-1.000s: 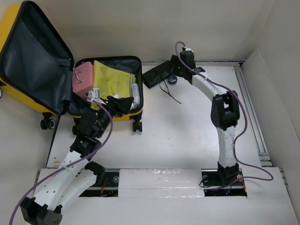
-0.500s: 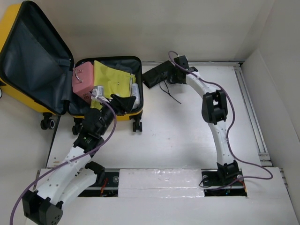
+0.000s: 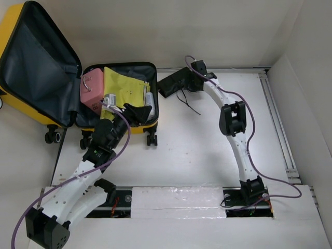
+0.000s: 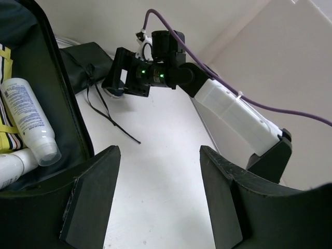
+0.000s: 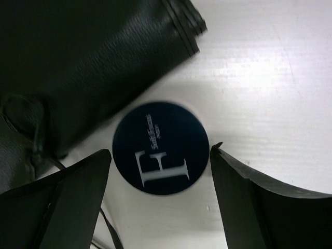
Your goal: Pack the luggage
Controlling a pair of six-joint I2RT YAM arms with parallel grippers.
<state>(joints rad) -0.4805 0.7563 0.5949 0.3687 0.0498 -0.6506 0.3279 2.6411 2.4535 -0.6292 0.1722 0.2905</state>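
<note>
Right claw (image 5: 158, 153) wide astride round blue disc (image 5: 161, 148), arm outstretched, left claw (image 4: 160, 150) parted, empty, over luggage (image 3: 8, 39)

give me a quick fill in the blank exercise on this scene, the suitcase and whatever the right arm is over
1. The right gripper hangs over a round dark tin with its jaws ___.
2. The tin's top bears a large white letter ___.
3. In the yellow suitcase, the small case with a handle is coloured ___.
4. The tin lies on the table beside a pouch whose colour is ___.

Missing words: open; F; pink; black
</note>
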